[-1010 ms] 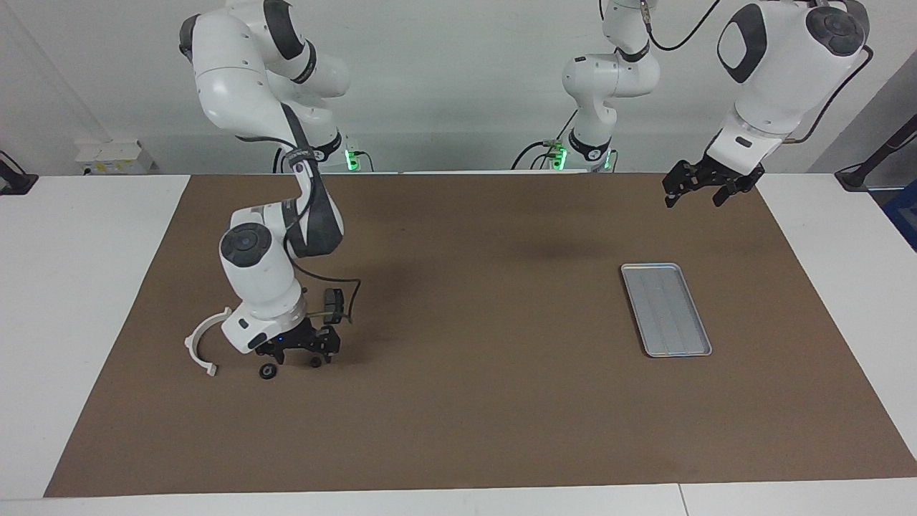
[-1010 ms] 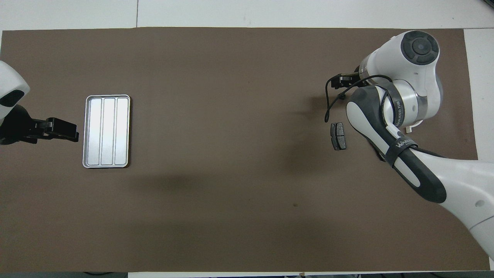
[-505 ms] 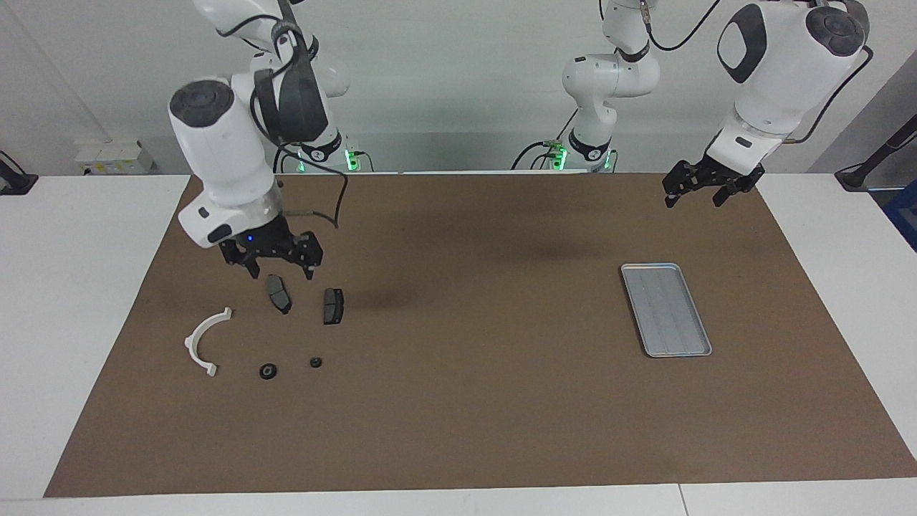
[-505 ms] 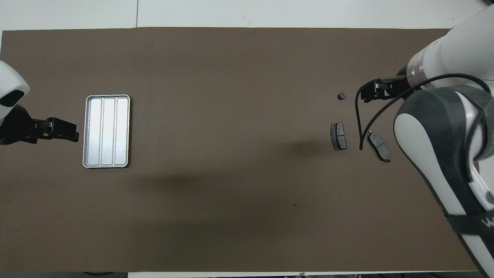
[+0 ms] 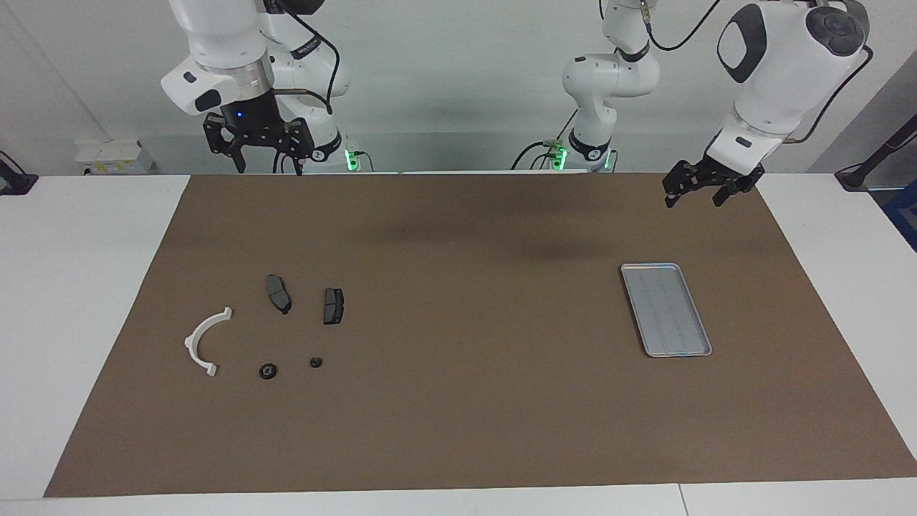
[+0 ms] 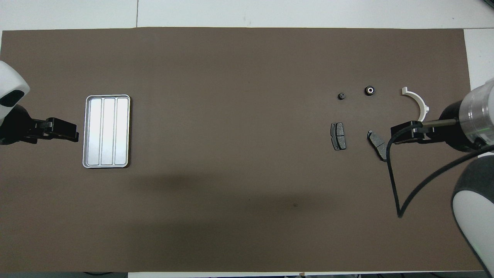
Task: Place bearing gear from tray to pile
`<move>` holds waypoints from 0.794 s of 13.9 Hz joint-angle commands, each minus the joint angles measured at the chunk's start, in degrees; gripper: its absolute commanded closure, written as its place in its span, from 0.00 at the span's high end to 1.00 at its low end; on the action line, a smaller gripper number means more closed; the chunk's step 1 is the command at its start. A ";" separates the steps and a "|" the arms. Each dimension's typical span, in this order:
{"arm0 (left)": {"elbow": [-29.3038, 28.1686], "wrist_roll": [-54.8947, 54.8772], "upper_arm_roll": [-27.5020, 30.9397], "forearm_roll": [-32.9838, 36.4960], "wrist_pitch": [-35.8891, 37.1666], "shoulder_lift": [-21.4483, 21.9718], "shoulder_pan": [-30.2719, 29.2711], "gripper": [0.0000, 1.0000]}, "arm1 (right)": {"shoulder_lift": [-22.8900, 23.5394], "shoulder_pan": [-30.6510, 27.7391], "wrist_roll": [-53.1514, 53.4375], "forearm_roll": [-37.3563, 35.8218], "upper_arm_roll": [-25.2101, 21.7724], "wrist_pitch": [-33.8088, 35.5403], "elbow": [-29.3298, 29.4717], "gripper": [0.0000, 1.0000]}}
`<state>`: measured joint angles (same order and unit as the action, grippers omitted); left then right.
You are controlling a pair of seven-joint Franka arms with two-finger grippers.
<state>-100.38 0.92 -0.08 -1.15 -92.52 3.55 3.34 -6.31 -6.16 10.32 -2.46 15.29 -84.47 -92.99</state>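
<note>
The silver tray (image 5: 666, 309) (image 6: 106, 131) lies bare on the brown mat toward the left arm's end. At the right arm's end is the pile: a white half-ring (image 5: 204, 340) (image 6: 417, 103) and two dark brake pads (image 5: 278, 294) (image 5: 333, 306). Two small round dark bearing gears (image 5: 268, 371) (image 5: 315, 362) (image 6: 369, 90) (image 6: 341, 95) rest on the mat beside the pile, farther from the robots than the pads. My right gripper (image 5: 263, 163) (image 6: 403, 133) hangs open and empty, high over the mat near the brake pads. My left gripper (image 5: 692, 201) (image 6: 71, 131) waits open in the air beside the tray.
A brown mat (image 5: 466, 401) covers most of the white table (image 5: 86, 287). The right arm's black cable (image 6: 393, 181) loops over the mat near the pads in the overhead view.
My right arm has risen from low over the two gears beside the half-ring and pulled back toward its base, gripper open throughout. Both gears stay on the mat. The left arm has not moved.
</note>
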 commanded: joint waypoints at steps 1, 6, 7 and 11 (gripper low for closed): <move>-2.01 -0.21 0.43 -0.34 -1.17 1.72 0.44 1.00 | -0.55 0.09 -1.53 2.02 -0.79 0.35 -1.14 1.00; -2.01 -0.21 0.43 -0.34 -1.17 1.72 0.44 1.00 | -0.37 -0.52 -0.75 6.83 -1.75 -0.26 -0.96 1.00; -2.01 -0.21 0.43 -0.34 -1.17 1.72 0.44 1.00 | -0.29 -0.26 -0.39 7.20 -2.37 -0.35 -0.96 1.00; -2.01 -0.21 0.43 -0.34 -1.17 1.72 0.35 1.00 | -0.02 -0.17 -0.39 7.03 -2.72 -1.40 -1.14 1.00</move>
<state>-100.38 0.92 -0.08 -1.15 -92.52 3.55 3.34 -5.98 -6.20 10.32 3.24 12.80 -84.57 -93.23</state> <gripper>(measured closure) 0.000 0.000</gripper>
